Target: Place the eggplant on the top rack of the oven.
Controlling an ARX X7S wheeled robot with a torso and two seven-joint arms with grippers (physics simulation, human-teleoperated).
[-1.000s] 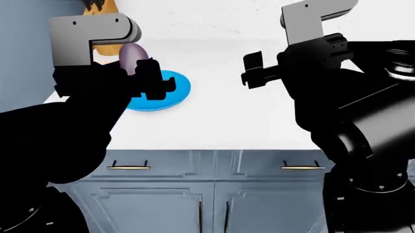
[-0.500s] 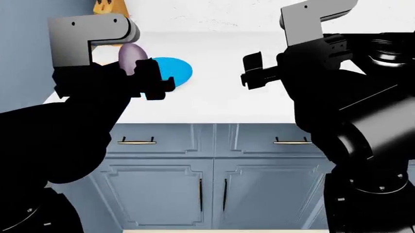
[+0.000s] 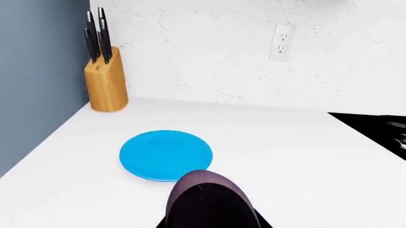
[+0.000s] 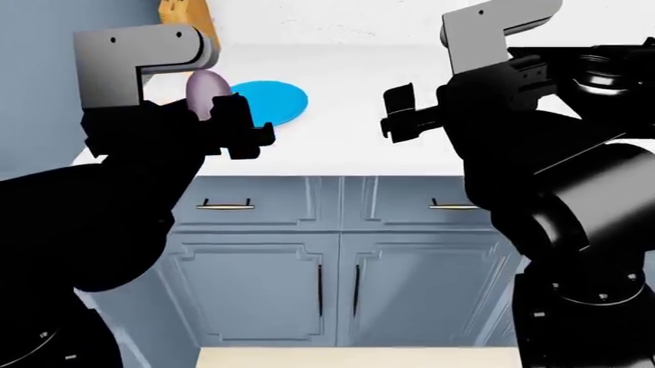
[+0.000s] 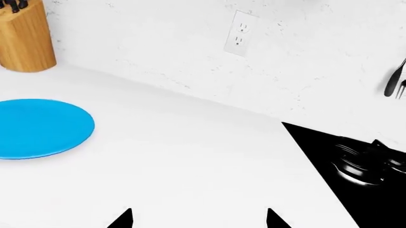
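Observation:
The eggplant (image 4: 205, 90), glossy dark purple with a pale lilac end, sits in my left gripper (image 4: 233, 116), which is shut on it and held up in front of the counter's left part. In the left wrist view the eggplant (image 3: 206, 202) fills the space between the black jaws of the left gripper (image 3: 209, 224). My right gripper (image 4: 399, 115) hangs open at about the same height, and only its two fingertips (image 5: 123, 219) show, with nothing between them. The oven and the top rack are out of view.
A blue plate (image 4: 274, 103) lies bare on the white counter (image 4: 348, 157), with a wooden knife block (image 3: 106, 85) at the back left by a blue wall. A black cooktop with a burner (image 5: 362, 166) borders the counter's right end. Grey-blue cabinet doors (image 4: 338, 261) stand below.
The counter has slid up and away in the head view, so more cabinet front and a strip of floor show. Both arms keep their pose, and the eggplant stays gripped.

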